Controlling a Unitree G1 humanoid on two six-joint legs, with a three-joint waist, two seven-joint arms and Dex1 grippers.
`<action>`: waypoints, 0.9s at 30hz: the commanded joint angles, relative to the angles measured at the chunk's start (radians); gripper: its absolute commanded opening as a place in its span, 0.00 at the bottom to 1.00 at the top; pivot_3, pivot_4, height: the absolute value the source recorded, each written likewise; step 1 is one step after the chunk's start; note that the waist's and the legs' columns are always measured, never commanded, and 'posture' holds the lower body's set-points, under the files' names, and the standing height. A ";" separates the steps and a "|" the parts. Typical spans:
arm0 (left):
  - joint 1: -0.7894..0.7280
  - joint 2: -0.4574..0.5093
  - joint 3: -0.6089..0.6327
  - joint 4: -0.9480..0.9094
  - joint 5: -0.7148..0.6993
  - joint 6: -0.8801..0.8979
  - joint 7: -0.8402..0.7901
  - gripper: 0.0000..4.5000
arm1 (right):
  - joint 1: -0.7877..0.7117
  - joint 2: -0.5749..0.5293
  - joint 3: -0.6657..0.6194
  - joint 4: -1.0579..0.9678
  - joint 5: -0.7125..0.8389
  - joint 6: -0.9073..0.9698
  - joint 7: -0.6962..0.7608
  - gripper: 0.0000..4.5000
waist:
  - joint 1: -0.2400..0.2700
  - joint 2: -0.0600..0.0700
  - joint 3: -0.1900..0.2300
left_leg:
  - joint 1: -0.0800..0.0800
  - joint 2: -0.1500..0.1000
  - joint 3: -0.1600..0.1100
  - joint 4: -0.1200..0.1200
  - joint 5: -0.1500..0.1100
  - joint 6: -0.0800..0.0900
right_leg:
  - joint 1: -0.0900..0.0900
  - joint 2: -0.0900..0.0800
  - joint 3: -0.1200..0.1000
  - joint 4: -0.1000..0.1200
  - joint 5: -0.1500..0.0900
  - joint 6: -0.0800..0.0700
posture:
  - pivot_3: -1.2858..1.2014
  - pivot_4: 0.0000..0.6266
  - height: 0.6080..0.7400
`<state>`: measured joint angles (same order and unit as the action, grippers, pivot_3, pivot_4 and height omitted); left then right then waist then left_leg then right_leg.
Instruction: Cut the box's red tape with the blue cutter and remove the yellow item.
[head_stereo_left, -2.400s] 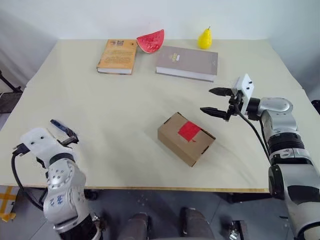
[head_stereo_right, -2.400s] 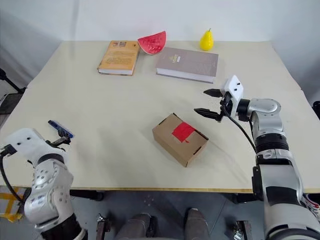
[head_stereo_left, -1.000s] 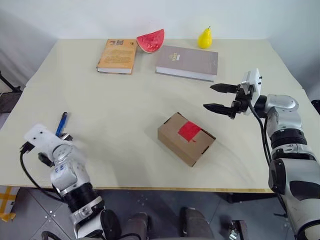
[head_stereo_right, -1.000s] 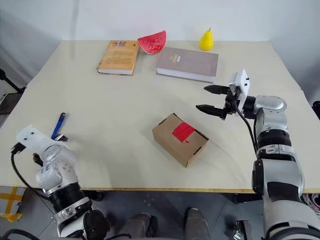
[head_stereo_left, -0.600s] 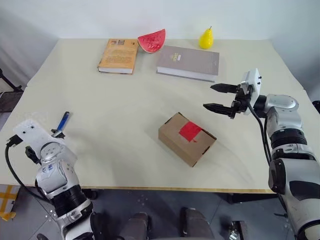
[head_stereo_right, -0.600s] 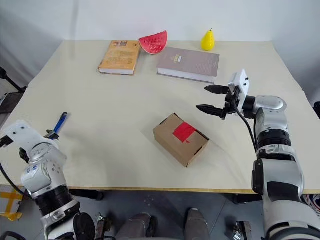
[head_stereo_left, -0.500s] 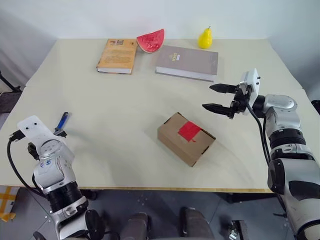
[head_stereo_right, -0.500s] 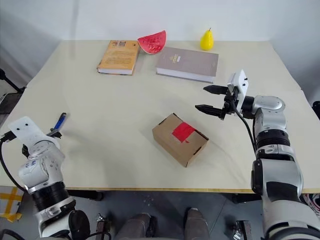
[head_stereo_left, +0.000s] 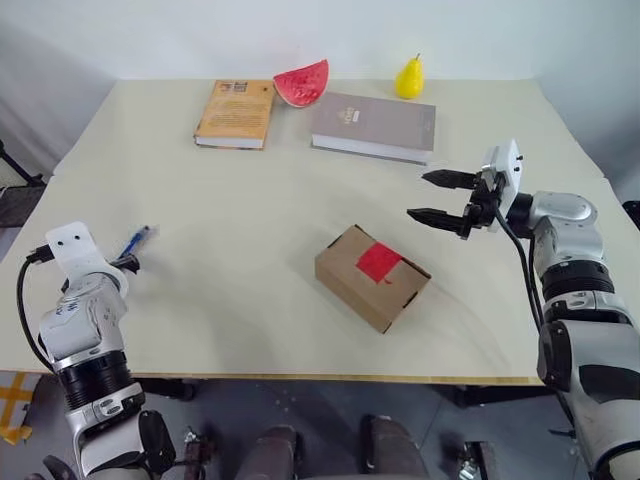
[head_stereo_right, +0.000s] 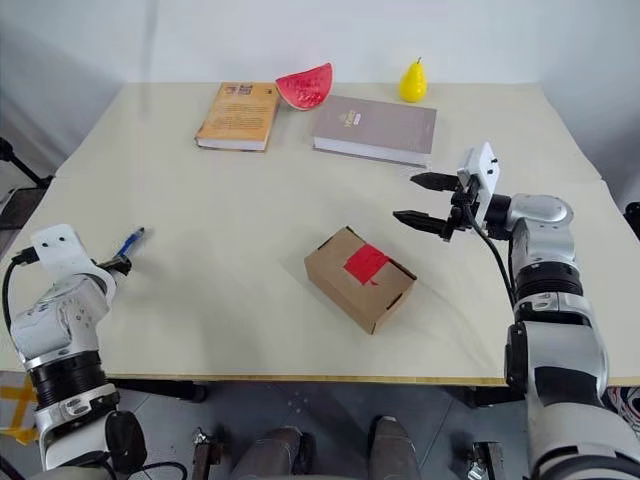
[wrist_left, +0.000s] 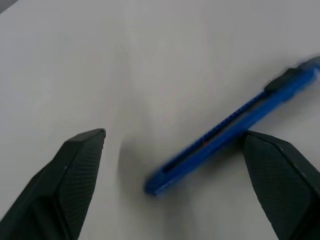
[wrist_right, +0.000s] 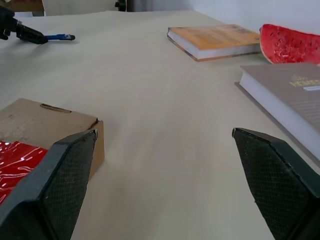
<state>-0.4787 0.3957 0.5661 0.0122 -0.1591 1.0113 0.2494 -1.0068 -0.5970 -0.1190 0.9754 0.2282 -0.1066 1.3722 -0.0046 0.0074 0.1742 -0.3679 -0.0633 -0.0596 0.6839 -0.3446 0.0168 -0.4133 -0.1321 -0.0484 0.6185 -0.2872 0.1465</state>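
Our biggest risk is a poor grip on the cutter (wrist_left: 235, 139): it lies flat on the table (head_stereo_left: 250, 200), slim and angled across the gap between our left end effector's (wrist_left: 175, 187) spread fingers, so closing now could pinch one end and spin it away. The left arm reaches low over the table's left edge. The right end effector (head_stereo_left: 434, 197), fingers apart and empty, hovers level just beyond the box (head_stereo_left: 372, 277), whose tape (head_stereo_left: 378, 263) is uncut.
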 joint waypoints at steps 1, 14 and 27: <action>0.060 -0.007 -0.057 -0.001 -0.005 0.071 -0.055 1.00 | -0.004 -0.028 -0.020 -0.053 0.015 0.004 -0.009 1.00 | 0.000 0.001 0.000 | 0.000 0.000 0.000 0.000 0.000 0.000 | 0.000 0.000 0.000 0.000 0.000 0.000 | 0.52 0.24 1.00; 0.039 0.034 -0.107 0.048 0.021 0.025 -0.125 1.00 | 0.007 -0.025 -0.013 -0.082 0.013 0.027 -0.030 1.00 | 0.004 0.002 -0.001 | 0.001 0.000 0.000 0.000 0.000 0.000 | 0.000 0.000 0.000 0.001 0.000 0.000 | 0.52 0.24 1.00; 0.055 0.231 -0.263 0.198 0.011 -0.066 -0.451 1.00 | 0.050 -0.051 -0.026 -0.155 0.030 0.061 -0.040 1.00 | 0.006 0.006 -0.004 | 0.001 -0.004 -0.002 0.000 0.002 0.000 | 0.001 -0.004 0.000 0.002 0.000 0.000 | 0.52 0.24 1.00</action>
<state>-0.4514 0.6409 0.3634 0.1532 -0.1347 0.9403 -0.1369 -0.9561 -0.6256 -0.1194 0.8670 0.2320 -0.0490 1.3373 0.0015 0.0136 0.1706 -0.3673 -0.0672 -0.0619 0.6839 -0.3428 0.0173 -0.4128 -0.1358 -0.0485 0.6207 -0.2872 0.1464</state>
